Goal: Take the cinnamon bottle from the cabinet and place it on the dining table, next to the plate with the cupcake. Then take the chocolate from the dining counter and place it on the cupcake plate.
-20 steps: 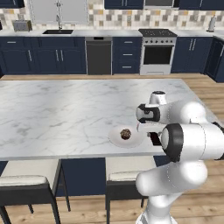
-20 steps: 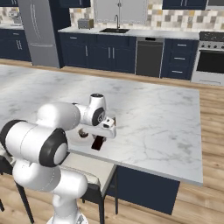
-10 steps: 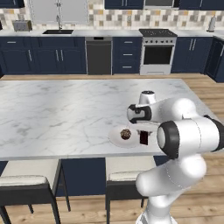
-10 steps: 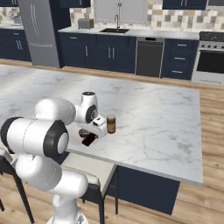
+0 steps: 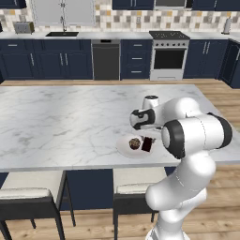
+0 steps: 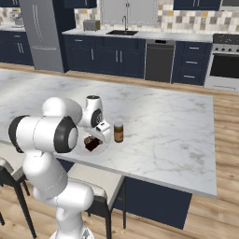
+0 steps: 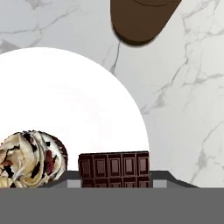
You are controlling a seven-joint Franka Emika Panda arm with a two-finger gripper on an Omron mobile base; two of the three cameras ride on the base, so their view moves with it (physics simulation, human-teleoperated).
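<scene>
a navy kitchen with a patterned tile backsplash stood behind the dining table point(image 5: 61, 122), a broad white marble top veined in grey. near its front edge lay the plate point(image 5: 125, 145), round and white, and over it the chocolate point(image 5: 147, 144) — a dark segmented bar, held in the gripper beside the cupcake point(image 5: 134, 143). in the hand view the chocolate point(image 7: 114, 168) showed at the plate's point(image 7: 74, 109) rim, with the cupcake point(image 7: 30, 159), pale-frosted and flecked with dark bits, to its left, apart from it. the cinnamon bottle point(image 6: 118, 132) stood upright on the marble just beside the plate point(image 6: 103, 146), on the side away from the robot's body; in the hand view its brown base point(image 7: 142, 19) showed at the top, off the plate. the gripper point(image 6: 103, 132) hung over the plate with the chocolate point(image 6: 92, 144) between its fingers. two stools point(image 5: 28, 197) stood tucked under the table's near edge.
</scene>
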